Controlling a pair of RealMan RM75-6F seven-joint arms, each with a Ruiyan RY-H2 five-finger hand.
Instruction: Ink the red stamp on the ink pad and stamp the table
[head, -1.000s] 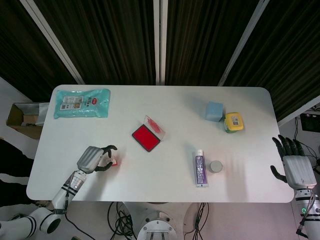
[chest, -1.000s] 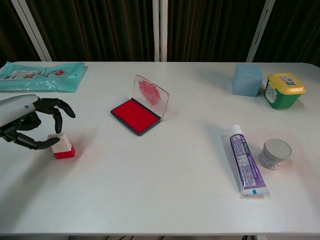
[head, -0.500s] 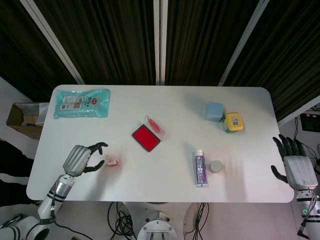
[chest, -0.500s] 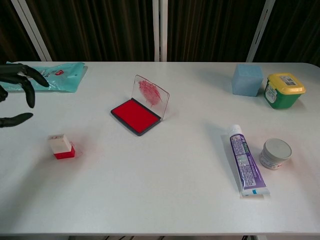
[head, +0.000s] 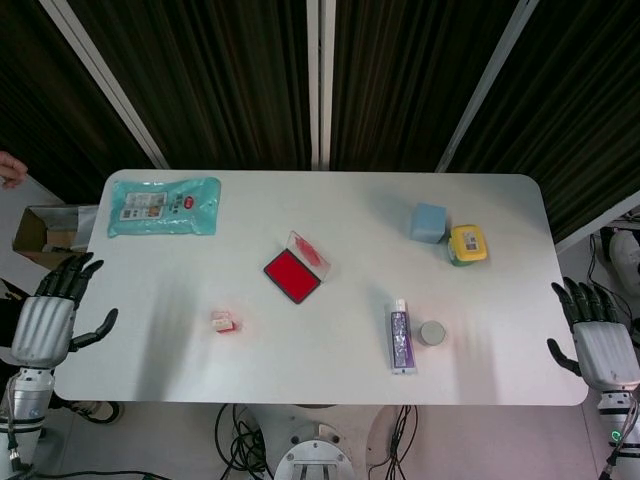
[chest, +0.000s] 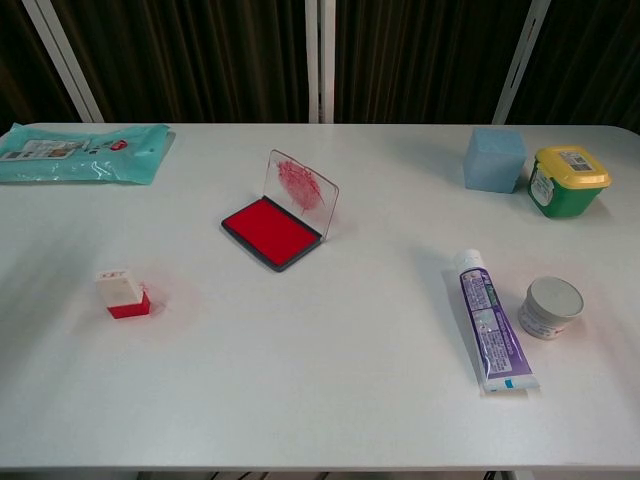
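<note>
The red stamp (head: 222, 322) (chest: 121, 294), a small block with a white top and red base, stands alone on the white table (head: 330, 350) left of centre. The ink pad (head: 294, 273) (chest: 272, 230) lies open in the middle, its clear lid raised and smeared red. My left hand (head: 48, 315) hangs off the table's left edge, fingers spread, holding nothing, far from the stamp. My right hand (head: 602, 343) is off the right edge, fingers spread and empty. Neither hand shows in the chest view.
A teal wipes packet (head: 164, 206) lies at the back left. A blue cube (head: 428, 222) and a yellow-lidded green jar (head: 467, 244) sit at the back right. A purple tube (head: 400, 336) and a small grey tin (head: 432, 333) lie right of centre. A cardboard box (head: 45, 235) stands beyond the left edge.
My left hand let go of the stamp and drew back leftward off the table edge. The stamp stays standing where it was. The right hand shifted slightly sideways.
</note>
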